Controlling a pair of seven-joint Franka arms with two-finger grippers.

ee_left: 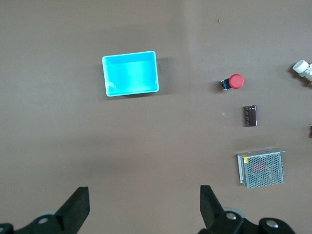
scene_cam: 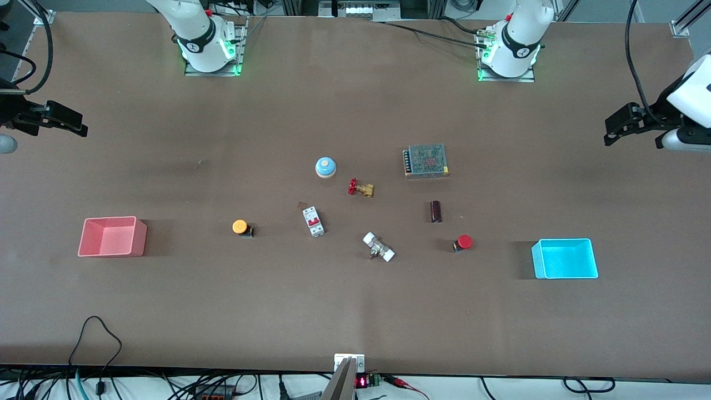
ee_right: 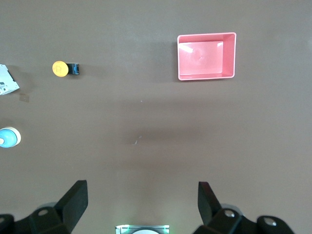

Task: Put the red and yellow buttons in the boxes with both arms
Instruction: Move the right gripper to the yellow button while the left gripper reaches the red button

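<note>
1. My left gripper and right gripper hang high over bare table, fingers spread wide, holding nothing.
2. The small red-capped push button lies near the cyan plastic tub; the orange-yellow-capped button lies a little farther from the pink-red tub.
3. Both look light, rigid, tipped over — I'd pinch the black bases.
4. All my views show my fingers.

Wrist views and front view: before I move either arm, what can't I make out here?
- White plastic fitting: cut off by the left wrist view's edge.
- White circuit breaker: cut off by the right wrist view's edge.
- Orange-yellow push button: the mark on its cap is too small to read.
- Left tool and right tool: only the open fingertips show in the wrist views; at the front view's edges both are partly cut off.
</note>
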